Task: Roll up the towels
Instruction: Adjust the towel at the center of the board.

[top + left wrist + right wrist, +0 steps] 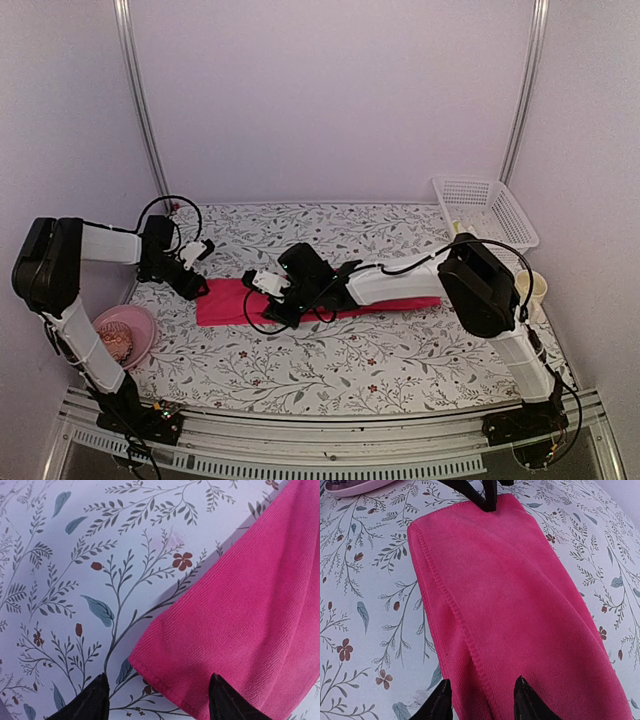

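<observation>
Lying flat across the middle of the overhead view, the bright pink cloth towel point(225, 305) is folded into a long narrow strip on the white table cover printed with grey leaves and small red flowers point(330, 365). Its left end reaches the left gripper point(200, 285), and the right arm stretches over its middle.

The left gripper point(160, 705) stands wide open. In its wrist view the 2 black fingertips point(95, 702) sit at the bottom edge of the frame, and 1 hemmed corner of the pink towel point(240, 610) lies flat between them, gripped by neither. From the right wrist view the same fingers show at the top centre, their tips at the far short edge of the strip.

The right gripper point(258, 290) is low over the towel, left of the strip's middle. Its jaws stand about half apart at the bottom of the wrist frame point(482, 700), straddling the stitched hem of the upper layer point(500, 595) — whether they pinch any cloth I cannot tell.

A round pink bowl point(145, 320) sits at the lower left, near the left arm, and a white plastic mesh basket point(470, 183) stands at the upper right corner of the table.
</observation>
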`<action>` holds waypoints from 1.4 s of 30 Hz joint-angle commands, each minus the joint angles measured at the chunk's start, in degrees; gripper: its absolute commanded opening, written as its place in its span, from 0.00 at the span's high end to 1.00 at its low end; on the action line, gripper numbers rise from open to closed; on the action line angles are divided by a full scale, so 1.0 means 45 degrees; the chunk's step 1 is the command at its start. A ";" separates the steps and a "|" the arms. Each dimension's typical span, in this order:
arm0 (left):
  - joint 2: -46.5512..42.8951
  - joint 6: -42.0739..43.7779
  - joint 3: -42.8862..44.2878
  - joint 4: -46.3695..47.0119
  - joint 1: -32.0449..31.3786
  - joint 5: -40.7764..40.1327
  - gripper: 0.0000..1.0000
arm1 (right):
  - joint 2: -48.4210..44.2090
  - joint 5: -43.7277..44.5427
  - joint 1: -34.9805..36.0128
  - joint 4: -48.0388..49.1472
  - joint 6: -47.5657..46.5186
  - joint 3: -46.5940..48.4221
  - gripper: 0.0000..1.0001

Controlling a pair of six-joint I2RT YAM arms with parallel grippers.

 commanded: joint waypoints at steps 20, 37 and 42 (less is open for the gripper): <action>0.0162 -0.0035 -0.0161 0.0169 0.0059 0.0350 0.32 | 0.0447 -0.0101 0.0399 0.1379 0.0638 0.0061 0.57; 0.0236 -0.0016 -0.0142 0.0126 0.0049 0.0413 0.32 | 0.0621 0.1502 0.0399 0.1672 0.0468 0.0390 0.57; 0.0256 -0.0016 -0.0142 0.0120 0.0053 0.0442 0.32 | 0.0961 0.1410 0.0409 0.1671 0.0435 0.0643 0.61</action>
